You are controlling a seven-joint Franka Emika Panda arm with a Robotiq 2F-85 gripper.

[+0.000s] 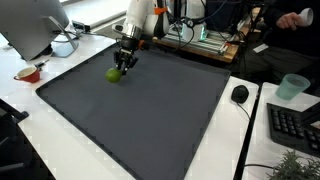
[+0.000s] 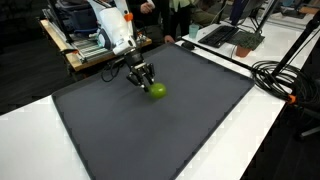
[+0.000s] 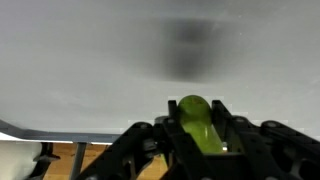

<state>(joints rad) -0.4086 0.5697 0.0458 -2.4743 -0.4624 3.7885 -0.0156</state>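
A small round green object [image 1: 114, 74] is above the far part of the dark grey mat [image 1: 150, 110], and it shows in both exterior views [image 2: 157, 90]. My gripper [image 1: 123, 66] is tilted over it, with its black fingers [image 2: 147, 80] on either side of it. In the wrist view the green object [image 3: 196, 125] sits tightly between the two fingers of the gripper [image 3: 197, 120]. A dark blurred shadow [image 3: 190, 50] lies on the mat beyond it. The gripper is shut on the green object, a few centimetres above the mat.
A monitor [image 1: 30, 25] and a red mug [image 1: 28, 73] stand beside the mat on the white table. A mouse [image 1: 240, 94], a keyboard [image 1: 295, 125] and a green cup [image 1: 291, 87] lie on the opposite side. A wooden bench with equipment [image 2: 85, 50] and cables [image 2: 280, 75] border the mat.
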